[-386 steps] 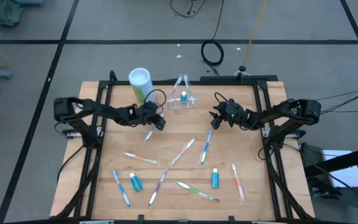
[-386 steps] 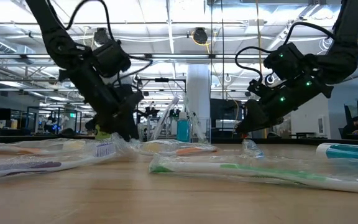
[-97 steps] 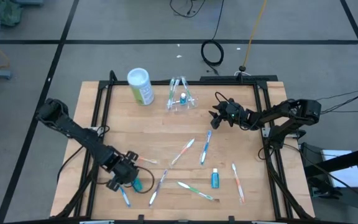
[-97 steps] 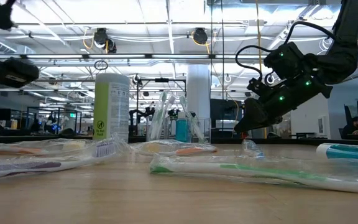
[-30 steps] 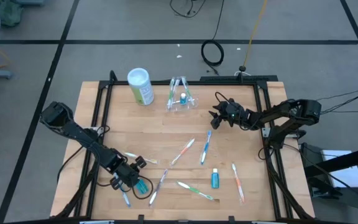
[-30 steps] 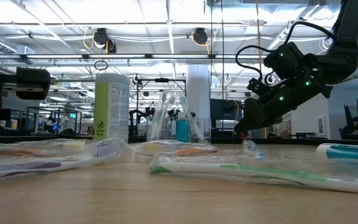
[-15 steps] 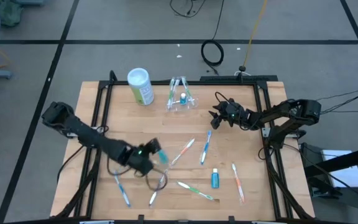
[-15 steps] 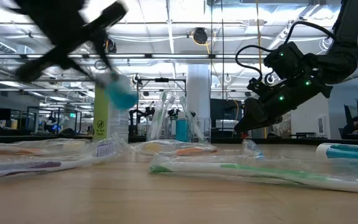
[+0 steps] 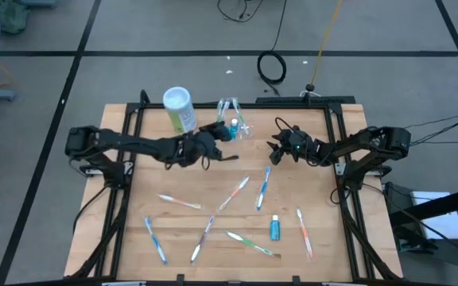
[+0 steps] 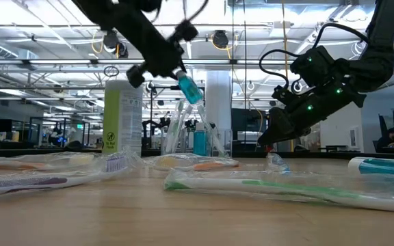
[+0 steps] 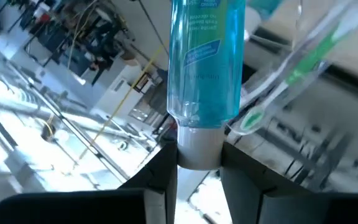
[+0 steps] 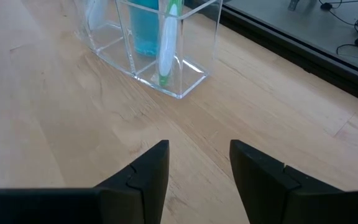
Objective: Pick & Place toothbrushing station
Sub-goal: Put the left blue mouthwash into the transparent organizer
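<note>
Above the clear holder [image 9: 230, 127], we are gripping a blue bottle [image 11: 207, 59] by its white cap with our left gripper [image 11: 197, 163]; our right gripper [image 12: 199, 163] is waiting nearby, fingers apart.

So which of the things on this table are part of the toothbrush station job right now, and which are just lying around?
In play:
- clear plastic compartment holder, at the table's back edge
- small blue mouthwash bottle with white cap, gripped by the left gripper beside the holder

Lying about:
- green canister with white lid
- loose toothbrushes on the wood
- second blue bottle
- right gripper, open, waiting
</note>
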